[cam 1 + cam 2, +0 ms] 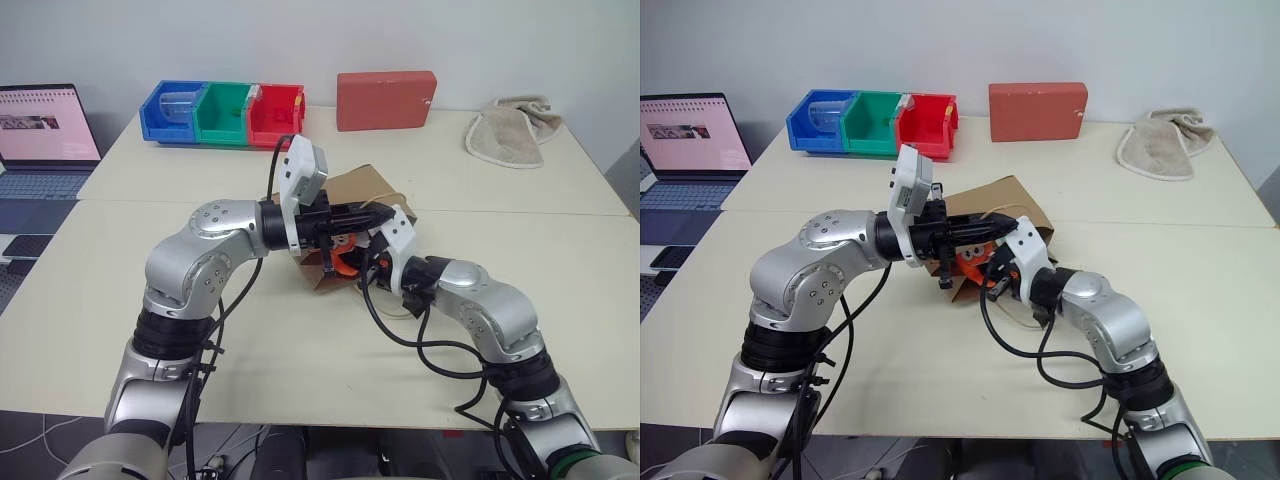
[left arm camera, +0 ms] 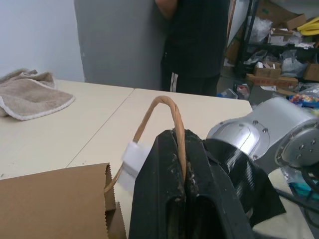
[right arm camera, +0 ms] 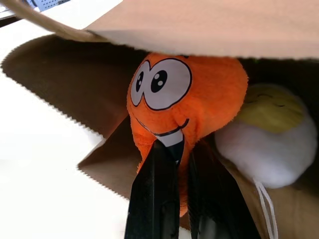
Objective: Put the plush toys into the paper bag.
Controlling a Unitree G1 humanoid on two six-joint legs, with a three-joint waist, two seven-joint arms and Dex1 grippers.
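Right gripper (image 3: 172, 149): my two black fingers were clamped on the lower part of the orange carrot (image 3: 187, 99), face toward my wrist camera, at the mouth of the paper bag (image 3: 209, 25). The carrot sat under the bag's upper lip, partly inside the opening. Just beside it, deeper in the bag, lay the white egg (image 3: 271, 144) with its yellow face, resting against the carrot; a thin white cord hung from the egg.

Left gripper (image 2: 183, 169): my fingers were pressed together on the bag's tan handle (image 2: 169, 107), which looped up out of the grip. My arm reached across level toward my right, holding the handle above the bag's mouth. The right gripper's white camera mount sat behind the handle just beside my fingers.

Paper bag, from the head camera (image 1: 360, 188): brown, lying on its side on the table (image 1: 300, 340) near the middle, mouth toward me, with my two grippers meeting at it.

Far edge of the table: a row of three bins (image 1: 222, 113), blue, green and red; a red box (image 1: 386, 99) standing near them; a beige towel (image 1: 515, 130) crumpled at my far right.

To my left: an open laptop (image 1: 45, 140) on a separate surface.

Beyond the table, from the left wrist camera: a person (image 2: 197, 45) in dark clothes standing, with shelves (image 2: 279, 45) of boxes behind.
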